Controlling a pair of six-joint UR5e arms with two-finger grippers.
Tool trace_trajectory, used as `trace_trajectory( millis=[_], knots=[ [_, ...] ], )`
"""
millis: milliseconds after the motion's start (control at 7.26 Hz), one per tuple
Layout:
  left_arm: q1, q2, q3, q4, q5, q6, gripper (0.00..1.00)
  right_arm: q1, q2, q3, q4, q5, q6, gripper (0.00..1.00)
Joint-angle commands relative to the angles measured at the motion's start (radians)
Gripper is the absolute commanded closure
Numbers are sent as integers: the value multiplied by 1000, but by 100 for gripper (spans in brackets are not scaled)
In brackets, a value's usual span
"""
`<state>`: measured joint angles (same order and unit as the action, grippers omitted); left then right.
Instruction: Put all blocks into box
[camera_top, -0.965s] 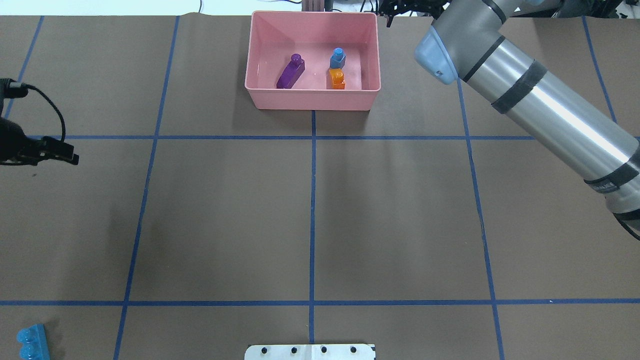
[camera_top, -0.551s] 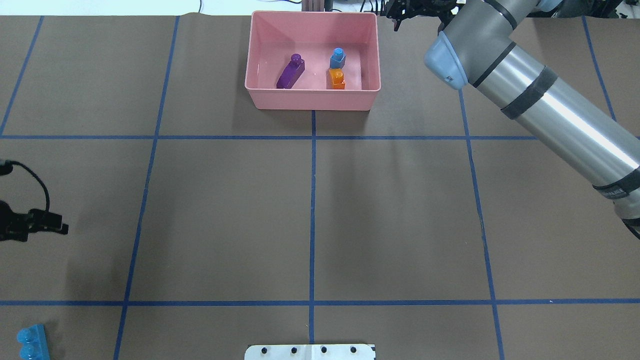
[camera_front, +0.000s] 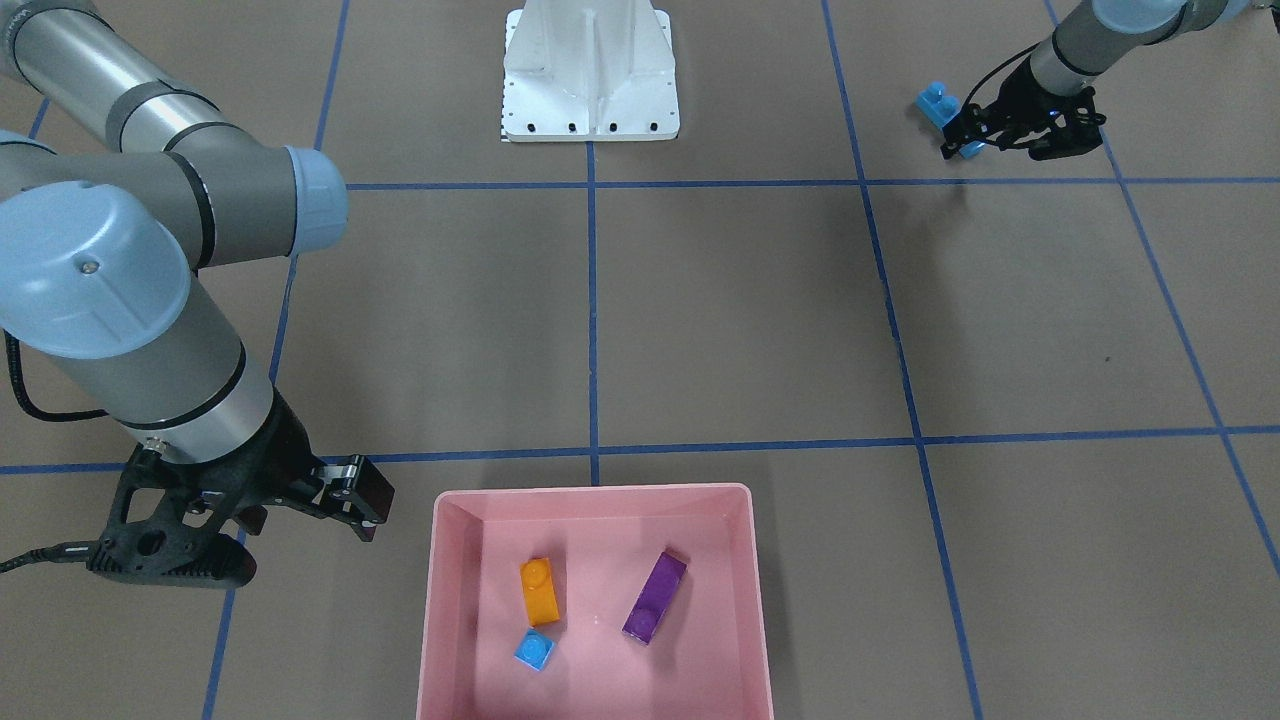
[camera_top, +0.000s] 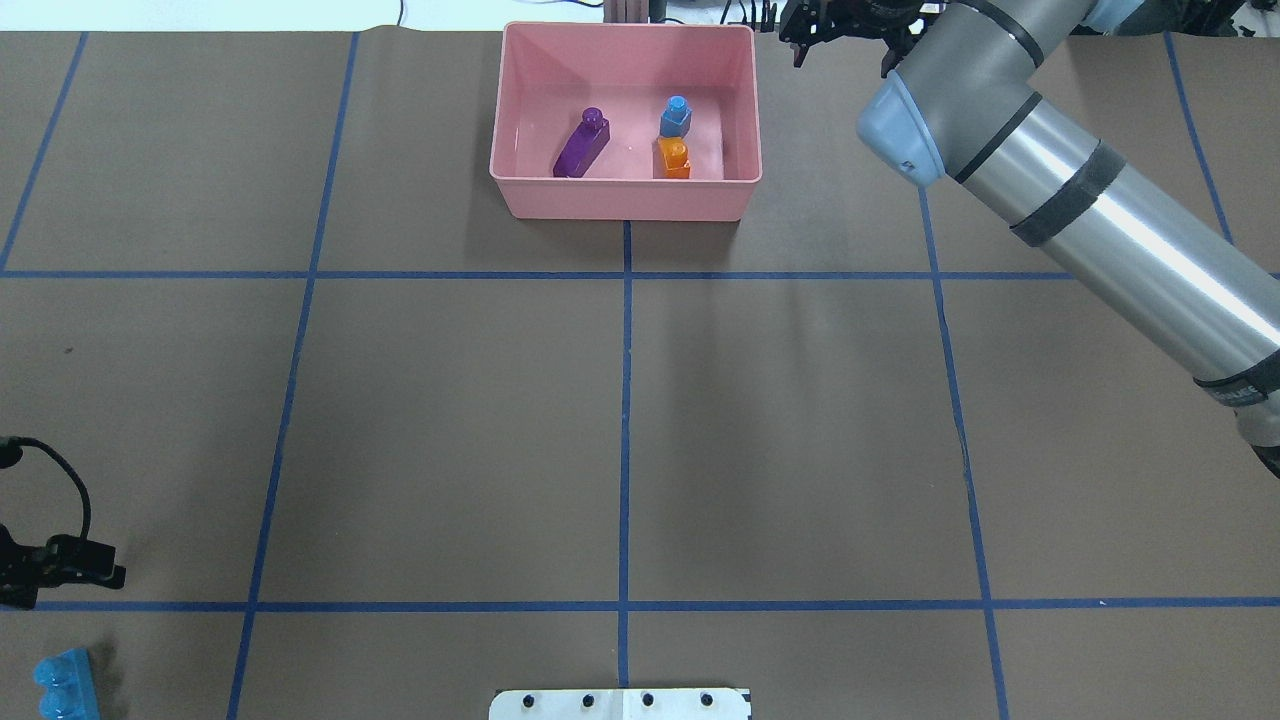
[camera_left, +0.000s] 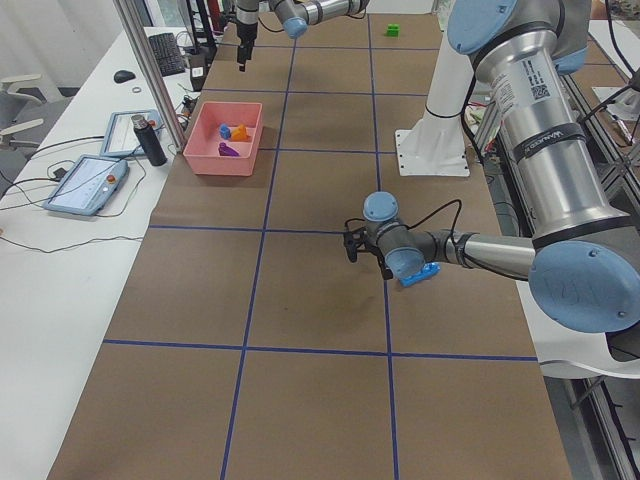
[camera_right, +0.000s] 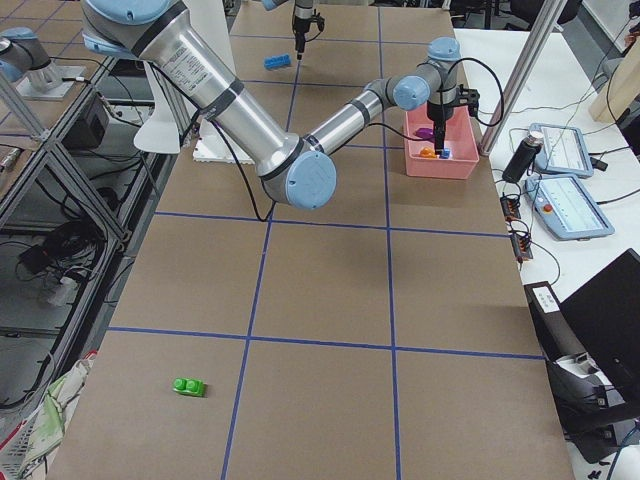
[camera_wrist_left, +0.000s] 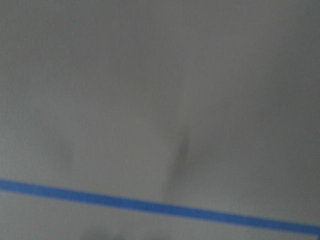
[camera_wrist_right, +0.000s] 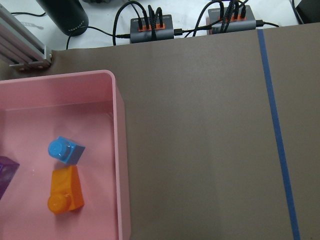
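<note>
Silver arms (camera_top: 1120, 230), pale-blue caps (camera_front: 80, 265) — black cables (camera_front: 40, 553)

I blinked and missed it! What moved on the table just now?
The left fingers slid back toward the robot, still moving near the long blue block. The right arm edged slightly farther away. Nothing was grabbed or dropped. The pink box, its purple block, orange block and small blue block stayed put, the long one too.

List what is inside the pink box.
The box holds three blocks: the purple block, the orange block and the tiny blue block. No part of its floor is hidden across the views.
</note>
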<state>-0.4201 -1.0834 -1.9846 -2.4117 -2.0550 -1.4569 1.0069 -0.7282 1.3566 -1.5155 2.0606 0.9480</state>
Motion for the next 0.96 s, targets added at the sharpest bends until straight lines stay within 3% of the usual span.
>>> trace_trajectory(
  millis=[0, 276, 413, 827],
  knots=[
    [95, 20, -2, 3, 35, -40, 0, -1, 0, 1, 0, -5, 2, 0],
    [119, 26, 6, 3, 35, -39, 0, -1, 1, 1, 0, -7, 2, 0],
    [121, 26, 7, 5, 35, -39, 9, -1, 0, 9, 0, -7, 2, 0],
    [121, 40, 7, 5, 35, -34, 57, -2, 0, 13, 0, -8, 2, 0]
  ],
)
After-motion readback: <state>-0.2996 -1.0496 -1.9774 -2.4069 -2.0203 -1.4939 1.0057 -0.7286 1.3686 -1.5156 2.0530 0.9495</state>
